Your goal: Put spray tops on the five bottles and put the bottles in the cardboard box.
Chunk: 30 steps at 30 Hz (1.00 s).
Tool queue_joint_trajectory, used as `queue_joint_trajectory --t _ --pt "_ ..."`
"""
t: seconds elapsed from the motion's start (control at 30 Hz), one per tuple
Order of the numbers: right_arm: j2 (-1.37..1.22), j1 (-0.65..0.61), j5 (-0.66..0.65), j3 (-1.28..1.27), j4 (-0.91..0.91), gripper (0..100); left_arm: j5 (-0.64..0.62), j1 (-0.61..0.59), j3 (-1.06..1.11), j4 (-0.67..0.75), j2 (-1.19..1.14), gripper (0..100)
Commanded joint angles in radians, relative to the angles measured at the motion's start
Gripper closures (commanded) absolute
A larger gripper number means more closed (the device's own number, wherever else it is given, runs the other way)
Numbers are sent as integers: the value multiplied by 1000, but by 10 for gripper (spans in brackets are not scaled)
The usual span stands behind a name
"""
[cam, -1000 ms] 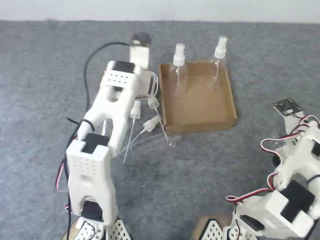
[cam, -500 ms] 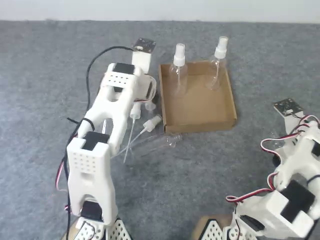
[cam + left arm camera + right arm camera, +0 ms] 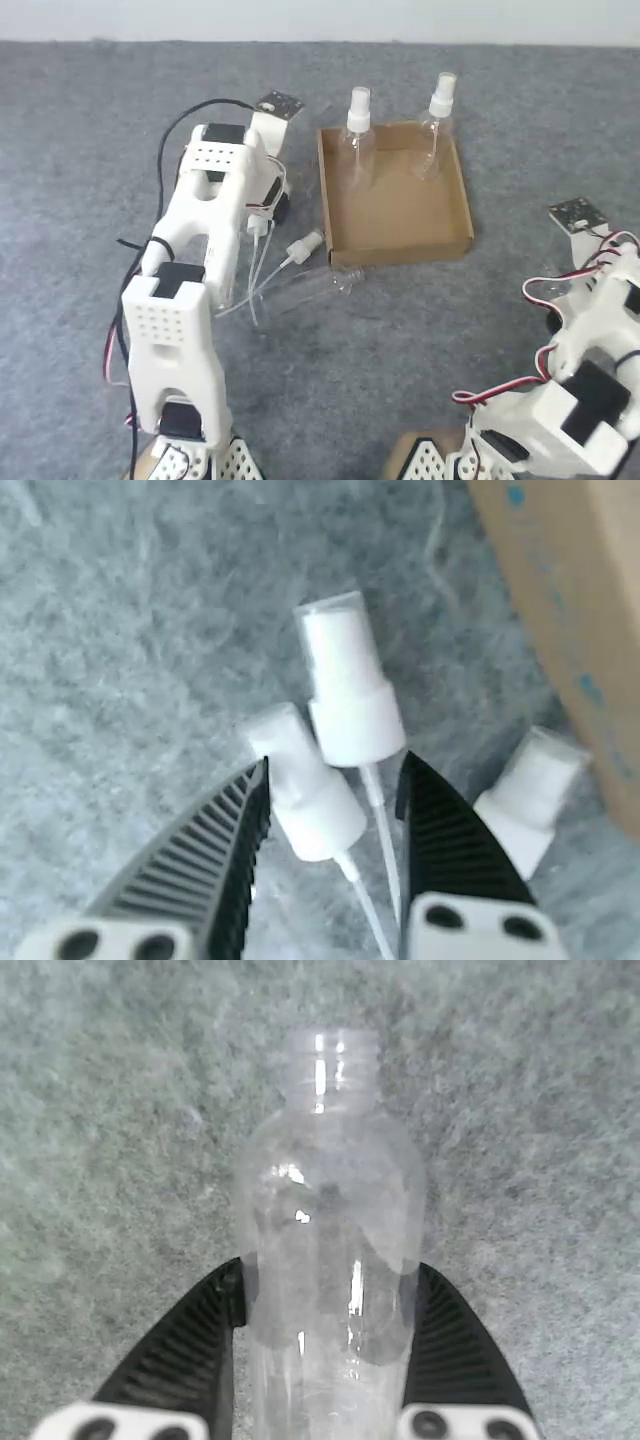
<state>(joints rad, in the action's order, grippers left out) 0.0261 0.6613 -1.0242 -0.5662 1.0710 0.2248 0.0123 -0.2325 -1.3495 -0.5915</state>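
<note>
Inside the cardboard box (image 3: 400, 212), 2 bottles stood upright with spray tops on: the first capped bottle (image 3: 357, 140) at its far-left corner and the second capped bottle (image 3: 436, 128) at its far-right corner. The box sat toward the far edge of the table (image 3: 80, 130). Just off the box's near-left corner, a lying bottle (image 3: 315, 287) rested on its side on the table. The right gripper (image 3: 330, 1272) was clamped on the sides of an uncapped bottle (image 3: 330, 1210), whose open neck pointed away from the wrist over the grey surface.

Beside the box's left wall, 2 loose spray tops, the upper spray top (image 3: 345, 705) and the lower spray top (image 3: 300, 780), lay touching each other between the parted jaws of the left gripper (image 3: 333, 770). A third spray top (image 3: 530, 790) lay just beside them, nearer the box wall. The left arm (image 3: 200, 230) stretched along the table's left side, and the right arm (image 3: 590, 370) sat at its near-right corner.
</note>
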Motion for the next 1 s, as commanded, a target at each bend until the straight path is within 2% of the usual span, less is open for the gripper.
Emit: queue_joint_trajectory --t 0.0,0.2,0.6,0.77,0.97 --pt "10 12 -11 57 -2 910 5 -18 -44 -12 109 817" --pt "10 10 -11 57 -2 910 -78 -77 -33 -8 209 819" --pt "2 10 -11 57 -2 910 -89 -74 33 123 25 819" --pt "2 8 -11 57 -2 910 -89 -74 38 120 21 821" --pt "1 10 -11 57 -2 910 -89 -26 45 77 21 884"
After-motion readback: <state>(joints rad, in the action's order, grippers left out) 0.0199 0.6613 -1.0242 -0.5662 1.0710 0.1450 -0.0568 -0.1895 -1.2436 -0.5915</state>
